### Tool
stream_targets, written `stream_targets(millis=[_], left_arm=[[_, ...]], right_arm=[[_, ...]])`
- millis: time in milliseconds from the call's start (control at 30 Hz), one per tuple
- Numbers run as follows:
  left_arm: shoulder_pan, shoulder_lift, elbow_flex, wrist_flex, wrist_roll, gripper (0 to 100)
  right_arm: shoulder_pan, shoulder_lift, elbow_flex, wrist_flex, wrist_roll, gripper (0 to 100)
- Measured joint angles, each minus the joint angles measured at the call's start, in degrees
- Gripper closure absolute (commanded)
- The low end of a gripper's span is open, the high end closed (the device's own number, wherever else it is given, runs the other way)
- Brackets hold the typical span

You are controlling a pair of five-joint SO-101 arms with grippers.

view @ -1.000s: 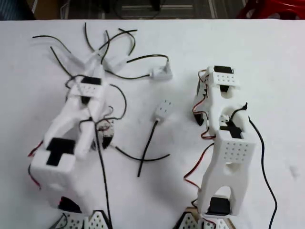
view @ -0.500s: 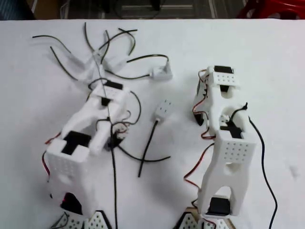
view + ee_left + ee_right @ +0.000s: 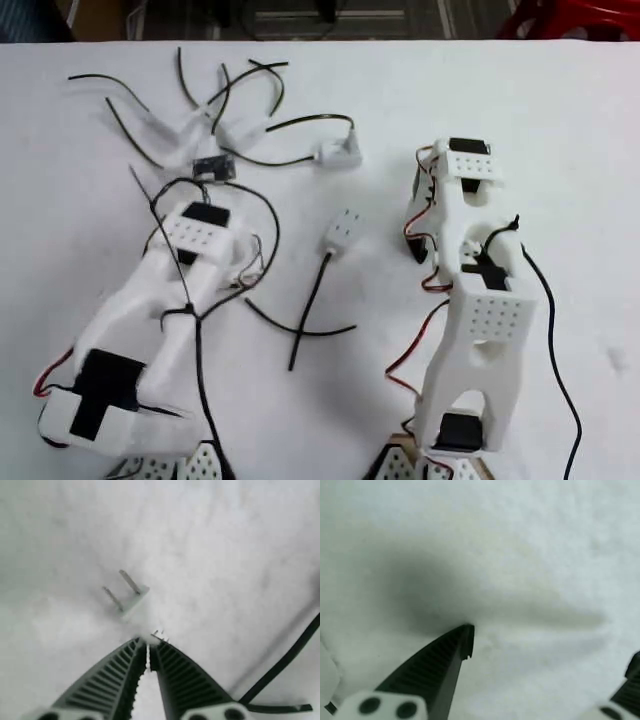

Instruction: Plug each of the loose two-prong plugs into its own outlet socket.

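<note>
1. white table (image 3: 570, 110): its far edge runs across 12 o'clock; open, bare surface from 1 to 3 o'clock
2. right arm (image 3: 480, 310) at 4 o'clock; right gripper (image 3: 547, 655) over bare table, fingers spread wide, nothing between them
3. left arm (image 3: 150, 300) at 7 o'clock; left gripper (image 3: 148, 641) with fingers pressed together
4. tangle of cords (image 3: 215, 105) at 11 o'clock; white socket block (image 3: 343, 231) near the centre
5. two-prong plug (image 3: 131, 596) just beyond the left fingertips, prongs pointing away; whether it is pinched, i cannot tell
</note>
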Motion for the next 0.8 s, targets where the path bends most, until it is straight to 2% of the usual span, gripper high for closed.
stream_targets(millis=[133, 467, 600, 800], left_arm=[[-1.2, 0.7, 0.4, -0.8, 6.2, 70], [-1.9, 2.1, 0.5, -1.0, 8.0, 71], [-2.2, 2.1, 0.5, -0.2, 8.1, 71], [-7.2, 2.6, 1.2, 0.7, 8.1, 71]], right_arm=[[0.0, 0.0, 0.0, 0.0, 0.0, 53.3], [0.0, 0.4, -0.4, 0.0, 0.0, 53.3], [0.0, 2.2, -2.3, 0.1, 2.8, 53.3], [0.0, 4.1, -5.0, 1.5, 3.8, 53.3]])
